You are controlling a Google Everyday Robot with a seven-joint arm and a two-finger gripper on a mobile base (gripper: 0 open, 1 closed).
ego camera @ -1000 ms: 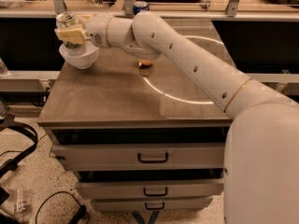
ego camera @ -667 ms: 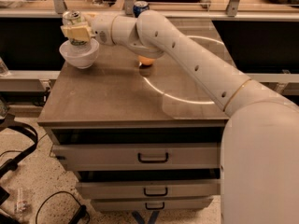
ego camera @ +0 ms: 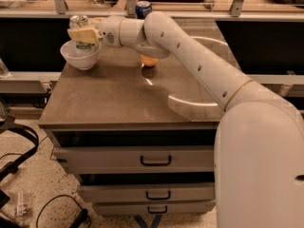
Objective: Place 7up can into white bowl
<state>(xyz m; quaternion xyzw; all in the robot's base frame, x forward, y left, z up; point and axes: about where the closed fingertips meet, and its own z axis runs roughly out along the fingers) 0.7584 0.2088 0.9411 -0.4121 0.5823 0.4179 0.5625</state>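
The 7up can [ego camera: 78, 22] stands upright at the far left corner of the cabinet top [ego camera: 118, 103], its lower end dipped inside the rim of the white bowl [ego camera: 81, 61]. Whether it already touches the bowl's bottom cannot be told. The gripper [ego camera: 79, 34] reaches in from the right and pinches the can about its middle, a tan finger [ego camera: 85, 34] lying across the green lettering, while the long white arm [ego camera: 190, 56] stretches back across the top.

Just beside the arm's underside lies a small orange thing [ego camera: 149, 61], well apart from the bowl. A dark blue can [ego camera: 143, 8] stands on the ledge behind, and the drawers [ego camera: 154, 159] below are closed.

By my reading this is the placing step, nearly done — the can is over the right place and partly in. The next move calls for settling it on the bowl's floor, then spreading the fingers and lifting straight away so the can is not dragged over and the light bowl not tipped
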